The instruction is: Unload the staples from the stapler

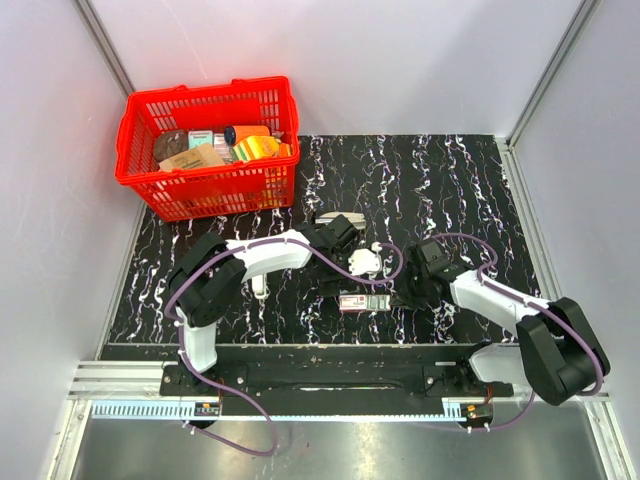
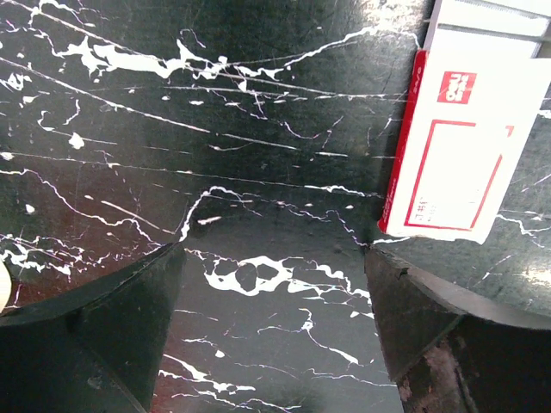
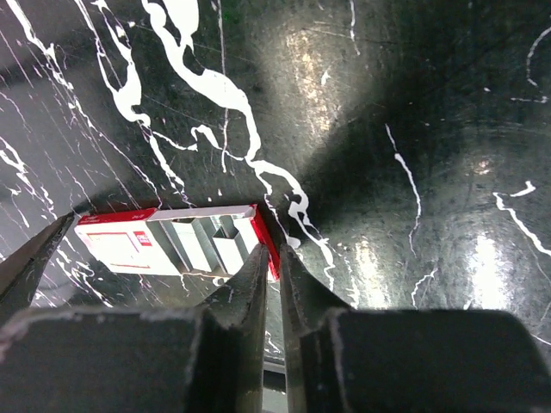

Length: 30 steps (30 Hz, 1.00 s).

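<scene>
The slim silvery-white stapler (image 1: 338, 217) lies on the black marbled mat just beyond my left wrist; the left wrist view shows only a bit of its edge. A flat red-and-white box (image 1: 363, 301) lies open near the mat's front, with silvery staple strips inside (image 3: 202, 241). My left gripper (image 1: 333, 283) is open and empty over bare mat (image 2: 271, 284), and the box (image 2: 465, 146) lies just past its right finger. My right gripper (image 1: 403, 291) is shut, its tips (image 3: 273, 254) pinched at the box's red end flap (image 3: 265, 225).
A red plastic basket (image 1: 210, 190) with several packets stands at the mat's back left corner. White walls with metal rails enclose the mat. The arm bases sit on a rail along the near edge (image 1: 330, 378).
</scene>
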{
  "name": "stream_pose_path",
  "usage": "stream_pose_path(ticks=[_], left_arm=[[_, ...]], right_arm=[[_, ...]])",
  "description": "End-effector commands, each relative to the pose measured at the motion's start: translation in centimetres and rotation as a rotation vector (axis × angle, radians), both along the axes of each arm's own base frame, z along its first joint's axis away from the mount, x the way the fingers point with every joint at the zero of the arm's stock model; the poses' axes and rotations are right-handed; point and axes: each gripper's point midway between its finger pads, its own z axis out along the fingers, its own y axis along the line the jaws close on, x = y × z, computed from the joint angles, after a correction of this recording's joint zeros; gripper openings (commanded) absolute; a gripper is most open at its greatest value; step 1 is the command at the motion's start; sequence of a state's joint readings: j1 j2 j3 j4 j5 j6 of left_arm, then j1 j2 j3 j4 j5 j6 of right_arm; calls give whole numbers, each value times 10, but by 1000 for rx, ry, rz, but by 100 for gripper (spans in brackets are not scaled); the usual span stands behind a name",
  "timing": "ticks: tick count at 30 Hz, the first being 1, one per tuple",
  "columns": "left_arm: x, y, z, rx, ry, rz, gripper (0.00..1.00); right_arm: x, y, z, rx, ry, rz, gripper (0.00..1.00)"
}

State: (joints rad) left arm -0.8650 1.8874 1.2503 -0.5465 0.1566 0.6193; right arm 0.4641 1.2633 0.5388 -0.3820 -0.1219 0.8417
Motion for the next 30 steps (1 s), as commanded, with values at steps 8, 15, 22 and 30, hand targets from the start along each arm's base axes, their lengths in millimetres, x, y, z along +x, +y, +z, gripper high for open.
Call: stream_pose_path(ticks=[8, 15, 22, 30], left_arm=[[13, -12, -3, -22, -42, 16, 90], [9, -8, -6, -14, -29, 20, 90], [31, 13, -3, 38, -105, 90, 90], [78, 78, 26, 49, -158, 249, 89]], right_arm=[[12, 17, 5, 30, -5, 78, 13], [12, 29, 6, 56, 1, 102, 13], [8, 33, 4, 45, 8, 112, 13], [8, 32, 4, 40, 4, 113, 13]])
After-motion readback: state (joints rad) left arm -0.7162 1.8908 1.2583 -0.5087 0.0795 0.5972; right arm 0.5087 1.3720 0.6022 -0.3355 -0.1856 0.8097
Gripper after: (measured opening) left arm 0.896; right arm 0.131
